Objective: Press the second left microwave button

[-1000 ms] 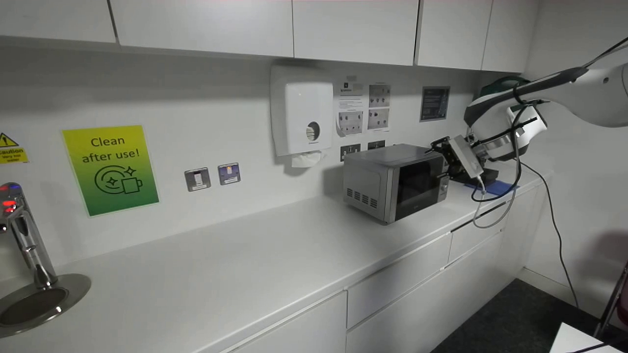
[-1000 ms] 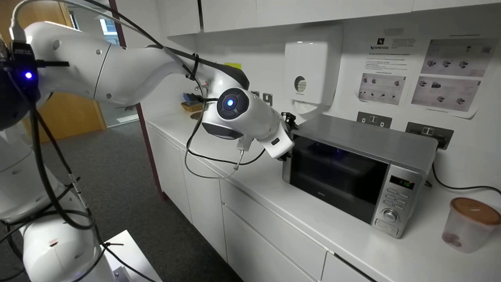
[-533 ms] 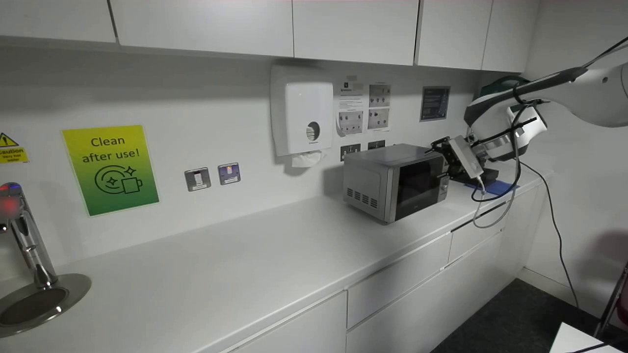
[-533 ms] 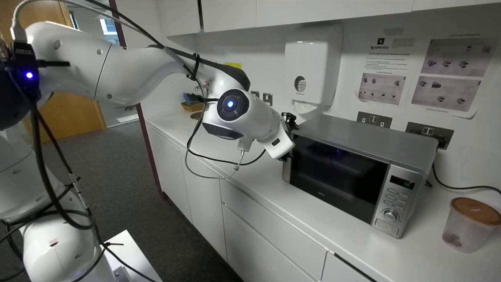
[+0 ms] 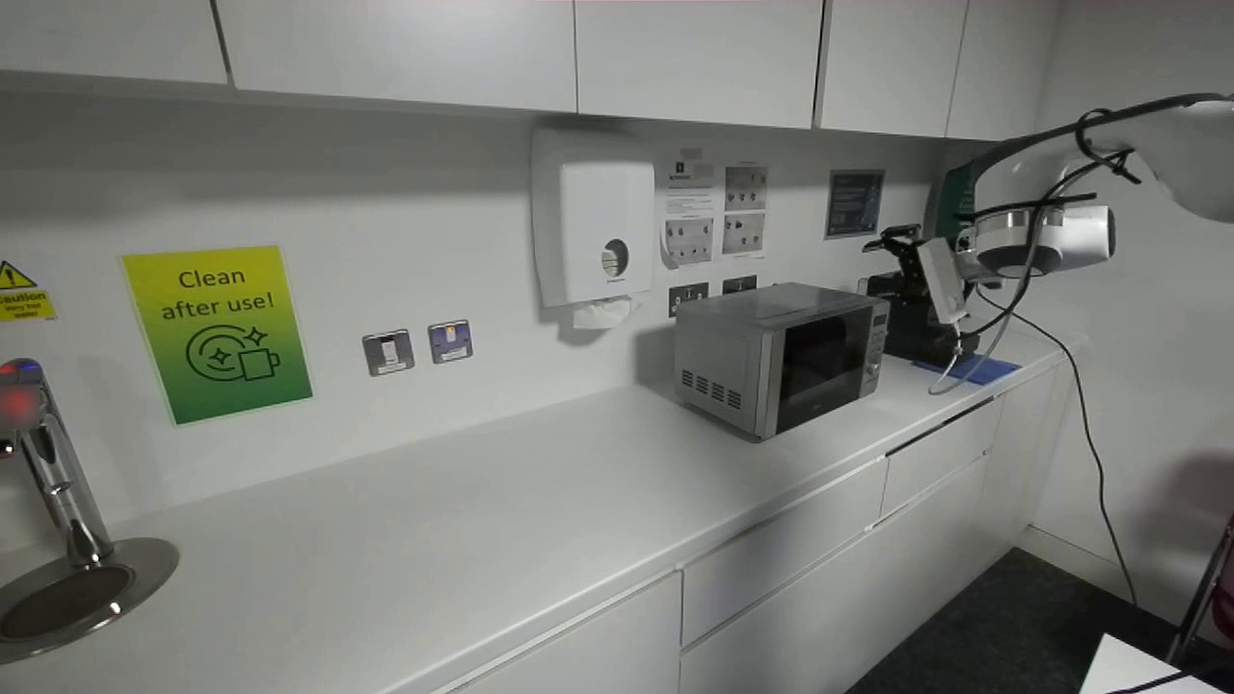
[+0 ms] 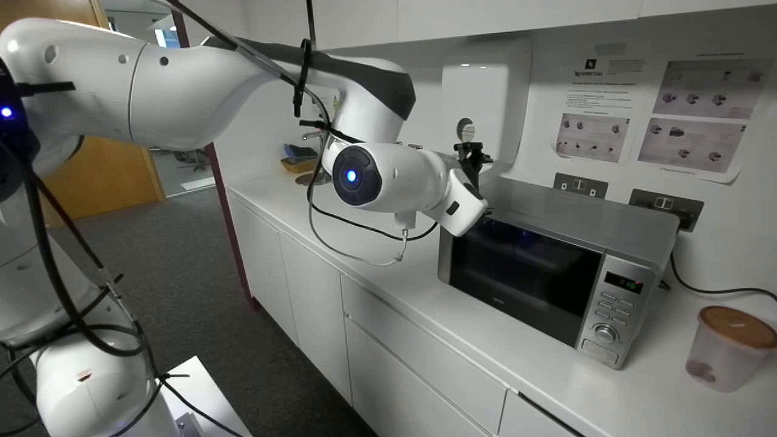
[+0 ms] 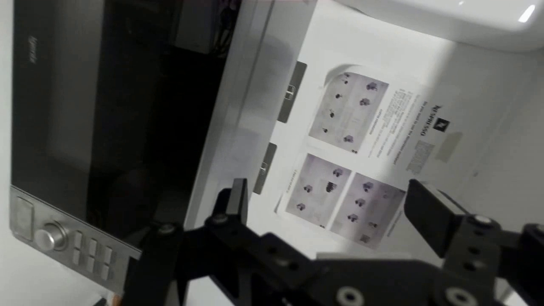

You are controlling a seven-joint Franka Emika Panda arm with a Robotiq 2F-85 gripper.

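Microwave (image 6: 558, 273) stands on the counter (image 5: 482, 540), between its front and back edges. Gripper (image 7: 329, 199) is wide, holding nothing, well apart from the buttons (image 7: 93, 247). Assessed risk: spread fingers (image 7: 427, 216) may catch the wrong one; hard pushing could slide the unit toward the back edge.

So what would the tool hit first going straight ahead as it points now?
Probably the poster: the open tool faces it in the wrist view. One finger overlaps the microwave there, though, so it might clip that first; depth is unclear.
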